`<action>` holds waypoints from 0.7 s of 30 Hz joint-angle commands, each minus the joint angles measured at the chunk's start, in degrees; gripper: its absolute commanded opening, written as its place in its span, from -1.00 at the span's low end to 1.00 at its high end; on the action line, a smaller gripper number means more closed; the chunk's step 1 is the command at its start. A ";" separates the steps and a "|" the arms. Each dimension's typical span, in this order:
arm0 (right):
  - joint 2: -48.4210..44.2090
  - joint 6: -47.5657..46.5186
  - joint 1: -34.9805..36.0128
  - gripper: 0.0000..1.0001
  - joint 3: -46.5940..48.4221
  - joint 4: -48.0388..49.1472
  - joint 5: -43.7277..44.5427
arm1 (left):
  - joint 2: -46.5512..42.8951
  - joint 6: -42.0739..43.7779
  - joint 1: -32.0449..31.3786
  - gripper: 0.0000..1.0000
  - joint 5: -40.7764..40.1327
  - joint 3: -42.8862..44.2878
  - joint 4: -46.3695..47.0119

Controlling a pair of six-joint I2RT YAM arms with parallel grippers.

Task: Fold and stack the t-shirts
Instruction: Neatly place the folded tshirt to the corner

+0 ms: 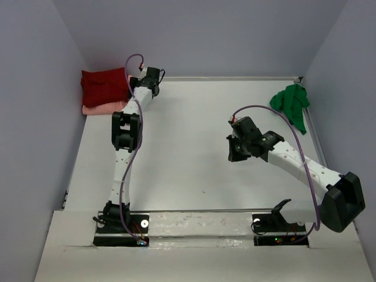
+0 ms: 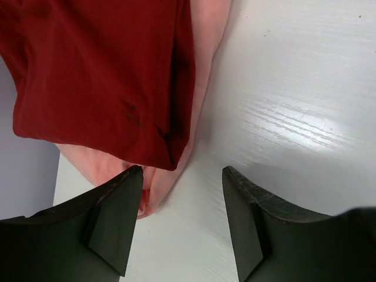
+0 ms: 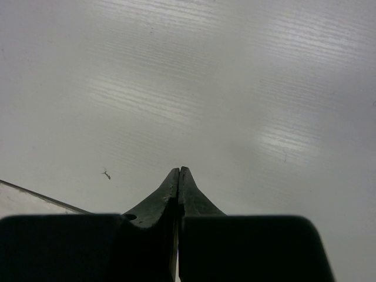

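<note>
No lettering, brand, number or sign can be read in any of the views. The dark red folded cloth t-shirt (image 1: 104, 86), the pale salmon pink cloth t-shirt (image 1: 101, 108) beneath it and the crumpled bright green cloth t-shirt (image 1: 291, 103) are seen as plain. Nothing legible is made out on the white wood-grain table (image 1: 194, 170).

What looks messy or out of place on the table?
The green t-shirt lies crumpled in a heap at the far right edge of the table, unfolded and alone. The dark red t-shirt sits folded on the pink t-shirt in the far left corner, so only the green one looks odd.
</note>
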 commanded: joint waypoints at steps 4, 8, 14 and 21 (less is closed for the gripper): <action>-0.39 0.33 0.59 -1.00 0.64 1.29 0.22 | -3.03 1.81 0.85 0.39 -4.32 2.06 2.74; -0.83 0.15 0.59 -1.00 0.64 0.59 0.83 | -2.85 2.33 1.64 0.39 -5.73 1.97 4.67; -1.27 0.41 0.59 -1.00 0.64 -0.55 1.53 | -2.06 2.95 2.78 0.39 -4.85 3.47 5.73; -0.22 0.59 0.59 -1.00 1.17 -0.82 1.36 | -1.27 3.56 3.58 0.38 -4.06 3.90 6.87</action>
